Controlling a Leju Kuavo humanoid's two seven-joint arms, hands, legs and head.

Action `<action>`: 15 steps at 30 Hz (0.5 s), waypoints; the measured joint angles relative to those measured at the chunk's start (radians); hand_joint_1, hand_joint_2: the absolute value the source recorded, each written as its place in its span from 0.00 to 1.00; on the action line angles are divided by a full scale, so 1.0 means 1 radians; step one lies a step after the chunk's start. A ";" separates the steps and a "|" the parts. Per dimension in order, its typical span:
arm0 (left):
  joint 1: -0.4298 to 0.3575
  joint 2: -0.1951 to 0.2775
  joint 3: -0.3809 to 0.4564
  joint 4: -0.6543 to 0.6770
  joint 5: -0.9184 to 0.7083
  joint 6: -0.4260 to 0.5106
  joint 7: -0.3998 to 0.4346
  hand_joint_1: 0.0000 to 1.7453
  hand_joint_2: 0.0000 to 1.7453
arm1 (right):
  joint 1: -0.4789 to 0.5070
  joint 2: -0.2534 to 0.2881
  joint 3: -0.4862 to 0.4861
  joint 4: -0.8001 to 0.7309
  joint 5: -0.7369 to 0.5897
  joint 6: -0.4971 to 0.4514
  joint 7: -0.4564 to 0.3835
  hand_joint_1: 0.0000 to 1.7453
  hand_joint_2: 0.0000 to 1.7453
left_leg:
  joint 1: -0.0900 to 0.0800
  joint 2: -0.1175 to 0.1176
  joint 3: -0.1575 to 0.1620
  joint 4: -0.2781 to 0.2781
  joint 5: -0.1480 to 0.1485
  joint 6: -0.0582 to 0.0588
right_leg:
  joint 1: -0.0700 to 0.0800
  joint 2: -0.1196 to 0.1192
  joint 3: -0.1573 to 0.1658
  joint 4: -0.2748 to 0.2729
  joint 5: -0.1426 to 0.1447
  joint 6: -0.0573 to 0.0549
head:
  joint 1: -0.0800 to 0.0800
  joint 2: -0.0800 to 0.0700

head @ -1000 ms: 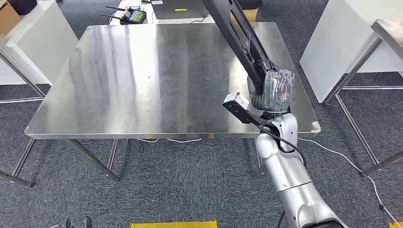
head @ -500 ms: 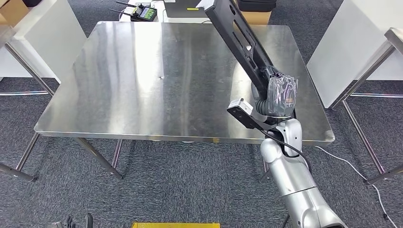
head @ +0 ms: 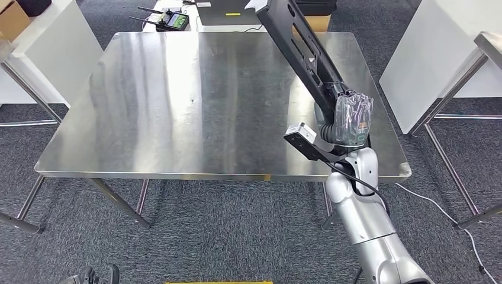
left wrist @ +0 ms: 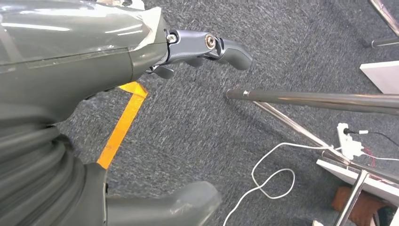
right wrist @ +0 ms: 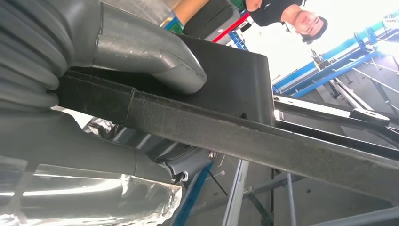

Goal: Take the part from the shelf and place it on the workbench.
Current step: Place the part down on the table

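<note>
My right hand [head: 349, 121], wrapped in clear plastic, grips the near end of a long black flat part [head: 296, 41]. The part slants up and away over the right side of the steel workbench [head: 195, 100], clear of its surface. In the right wrist view the grey thumb [right wrist: 150, 56] presses on the part's dark slab [right wrist: 244, 136], whose felt-like edge runs across the picture. My left hand [left wrist: 94, 61] hangs over grey carpet with its fingers [left wrist: 211, 47] and thumb [left wrist: 179, 205] apart and nothing between them.
A remote controller [head: 171, 21] lies on a table behind the workbench. White panels stand at the left [head: 53, 53] and right [head: 426, 53], beside another steel table [head: 488, 47]. A white cable [head: 438, 207] trails on the carpet. A person [right wrist: 291, 14] stands beyond the part.
The whole picture has shifted a little, so the camera moved. My right hand keeps hold of the black part over the bench's near right side.
</note>
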 joint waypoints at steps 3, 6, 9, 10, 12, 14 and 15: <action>-0.004 0.001 0.000 0.002 0.000 0.000 0.000 0.00 1.00 | -0.003 -0.001 -0.001 -0.001 0.016 0.000 0.008 1.00 1.00 | -0.007 -0.002 0.049 -0.097 0.023 0.012 | 0.007 0.000 0.003 -0.001 -0.007 0.017 | 0.003 0.000; -0.005 0.000 -0.002 0.004 0.000 0.001 0.000 0.00 1.00 | -0.004 -0.002 -0.002 -0.002 0.034 0.000 0.017 1.00 1.00 | -0.013 -0.006 0.057 -0.107 0.026 0.037 | 0.009 -0.002 0.000 0.006 -0.016 0.036 | 0.006 0.000; -0.008 0.001 -0.003 0.005 0.000 0.001 0.000 0.00 1.00 | -0.006 -0.004 -0.005 -0.003 0.044 0.001 0.023 1.00 1.00 | -0.016 -0.006 0.067 -0.120 0.029 0.059 | 0.010 -0.002 -0.072 0.145 -0.077 0.028 | 0.009 0.000; -0.008 0.002 -0.004 0.005 0.000 0.002 0.000 0.00 1.00 | -0.005 -0.005 -0.006 -0.002 0.047 0.001 0.024 1.00 1.00 | -0.017 -0.006 0.068 -0.119 0.028 0.063 | 0.010 -0.002 -0.113 0.217 -0.101 0.025 | 0.009 0.000; -0.008 0.002 -0.004 0.007 0.000 0.002 0.000 0.00 1.00 | -0.001 -0.005 -0.006 -0.001 0.052 0.001 0.026 1.00 1.00 | -0.021 -0.009 0.069 -0.119 0.025 0.066 | 0.012 -0.001 -0.162 0.290 -0.113 0.028 | 0.010 0.000; -0.008 0.001 -0.005 0.009 0.000 0.002 0.000 0.00 1.00 | -0.001 -0.005 -0.006 -0.001 0.057 0.001 0.028 1.00 1.00 | -0.023 -0.013 0.073 -0.118 0.022 0.065 | 0.013 -0.001 -0.135 0.212 -0.065 0.041 | 0.010 0.000; -0.008 0.001 -0.005 0.010 0.000 0.002 0.000 0.00 1.00 | -0.002 -0.005 -0.006 0.000 0.060 0.001 0.029 1.00 1.00 | -0.024 -0.015 0.075 -0.117 0.020 0.064 | 0.013 -0.001 -0.100 0.134 -0.030 0.045 | 0.010 0.000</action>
